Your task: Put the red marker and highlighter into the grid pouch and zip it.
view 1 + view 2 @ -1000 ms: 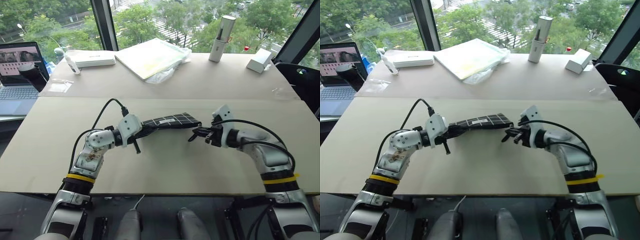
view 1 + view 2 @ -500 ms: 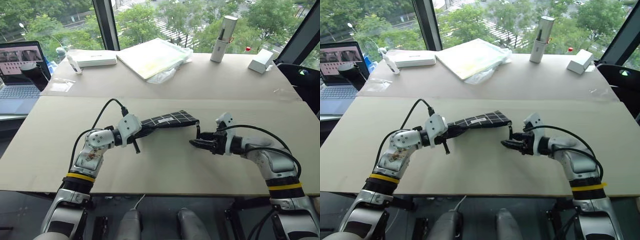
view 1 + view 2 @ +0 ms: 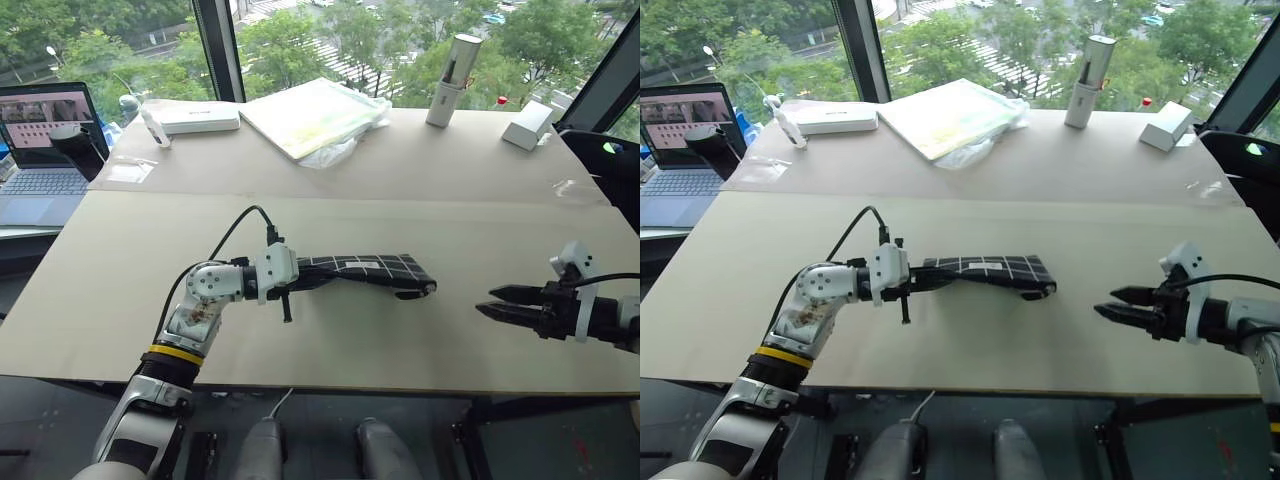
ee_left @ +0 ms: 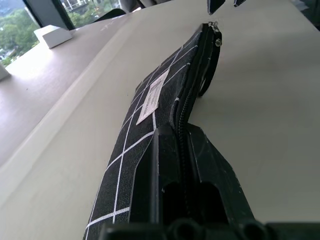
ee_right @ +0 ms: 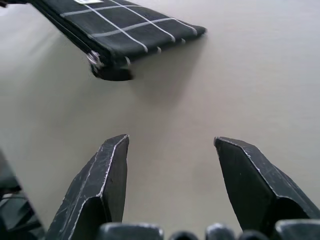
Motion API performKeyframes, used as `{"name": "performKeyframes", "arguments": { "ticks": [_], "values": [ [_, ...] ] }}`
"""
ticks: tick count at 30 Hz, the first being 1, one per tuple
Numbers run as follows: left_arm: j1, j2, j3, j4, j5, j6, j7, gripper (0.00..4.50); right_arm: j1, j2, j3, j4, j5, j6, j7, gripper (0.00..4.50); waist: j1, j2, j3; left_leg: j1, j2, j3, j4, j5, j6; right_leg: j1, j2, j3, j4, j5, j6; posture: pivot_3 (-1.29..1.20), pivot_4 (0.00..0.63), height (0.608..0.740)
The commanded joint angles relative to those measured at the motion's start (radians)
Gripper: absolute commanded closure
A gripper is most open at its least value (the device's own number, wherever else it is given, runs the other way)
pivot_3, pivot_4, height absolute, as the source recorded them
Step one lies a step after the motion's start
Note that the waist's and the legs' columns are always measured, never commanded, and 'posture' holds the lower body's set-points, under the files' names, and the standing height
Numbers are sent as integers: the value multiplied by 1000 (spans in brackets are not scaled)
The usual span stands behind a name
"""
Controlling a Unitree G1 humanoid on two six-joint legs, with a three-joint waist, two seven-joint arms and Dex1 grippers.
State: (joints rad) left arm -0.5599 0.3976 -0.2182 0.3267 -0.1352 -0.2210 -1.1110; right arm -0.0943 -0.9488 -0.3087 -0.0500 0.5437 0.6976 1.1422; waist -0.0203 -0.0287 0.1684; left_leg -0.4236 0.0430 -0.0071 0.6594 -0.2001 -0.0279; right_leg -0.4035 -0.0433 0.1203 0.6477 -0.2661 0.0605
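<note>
Head-camera views, centre of frame: the grid pouch [image 3: 365,269] lies across the beige table [image 3: 330,215], long axis running left to right, its zipper edge facing the lower frame. The left gripper [image 3: 300,277] is clamped on the pouch's left end; in the left wrist view its two black fingers [image 4: 165,170] are pinched together over the zipper line, with the white label [image 4: 152,102] visible on the gridded face. The zipper slider [image 4: 216,42] sits at the far, right-hand end of the pouch, with the black pull cord [image 5: 111,73] looped beside it. The red marker and the highlighter cannot be made out.

Lower right of frame: the right gripper [image 3: 500,303] hovers above the table, well apart from the pouch, its tips pointing toward the pouch; the right wrist view shows its fingers [image 5: 102,185] spread wide with nothing between them.

Upper frame: a laptop [image 3: 45,135] at left, a white flat box [image 3: 198,118], a plastic-wrapped pad [image 3: 312,113], a white cylindrical holder [image 3: 450,68] and a small white box [image 3: 526,125].
</note>
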Motion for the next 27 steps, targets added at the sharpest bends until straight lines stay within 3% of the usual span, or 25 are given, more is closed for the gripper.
{"name": "performKeyframes", "arguments": {
  "ticks": [1, 3, 9, 12, 16, 20, 27],
  "values": [
    [-36, -34, -17, 130, 56, -87, 39, 4135, 14, 16, -49, -59, 30, -6, -38, 1444, -1, 0, 0, 0, 0, 0, 0, 0, 0, 0, 0, 0, 0, 0, 0, 0, 150, 731],
    [-30, -41, -22, 150, 51, -95, 19, 3619, 25, 19, -50, -67, 28, -4, -51, 1438, 0, 0, 0, 0, 0, 0, 0, 0, 0, 0, 0, 0, 0, 0, 0, 0, 150, 731],
    [-5, -55, 2, 75, 2, -28, 24, 1458, 30, 9, -54, -52, 30, -9, -61, 1438, 2, 0, 0, -1, 0, 0, 0, 0, 0, -1, 0, 0, 0, 3, -5, 0, 150, 731],
    [48, -64, 37, -112, -156, 211, 11, 430, 21, 2, -51, -28, 24, -17, -56, 1438, 2, 0, 0, -1, 0, 0, 0, 0, 0, -1, 0, 0, 0, 3, -5, 0, 150, 731],
    [96, -16, 135, -365, -366, 577, 100, 430, -12, -16, -43, 26, 12, -32, -43, 1438, 0, 0, 0, -1, 0, 0, 0, 0, 0, -1, 0, 0, 0, 3, -4, 0, 150, 731],
    [159, 59, 322, -507, -534, 808, 245, 430, -68, -29, -31, 112, 4, -56, -18, 1438, -9, 0, 0, 0, 1, 0, 0, 0, 0, -1, 0, 0, 1, 0, 1, 0, 150, 731],
    [315, 177, 495, -548, -556, 881, 323, 430, -153, -16, -1, 228, -18, -95, 4, 1438, -18, 0, 0, 0, 0, 0, 0, -1, 1, 0, -1, 0, 0, 1, -2, 0, 150, 731]
  ]
}}
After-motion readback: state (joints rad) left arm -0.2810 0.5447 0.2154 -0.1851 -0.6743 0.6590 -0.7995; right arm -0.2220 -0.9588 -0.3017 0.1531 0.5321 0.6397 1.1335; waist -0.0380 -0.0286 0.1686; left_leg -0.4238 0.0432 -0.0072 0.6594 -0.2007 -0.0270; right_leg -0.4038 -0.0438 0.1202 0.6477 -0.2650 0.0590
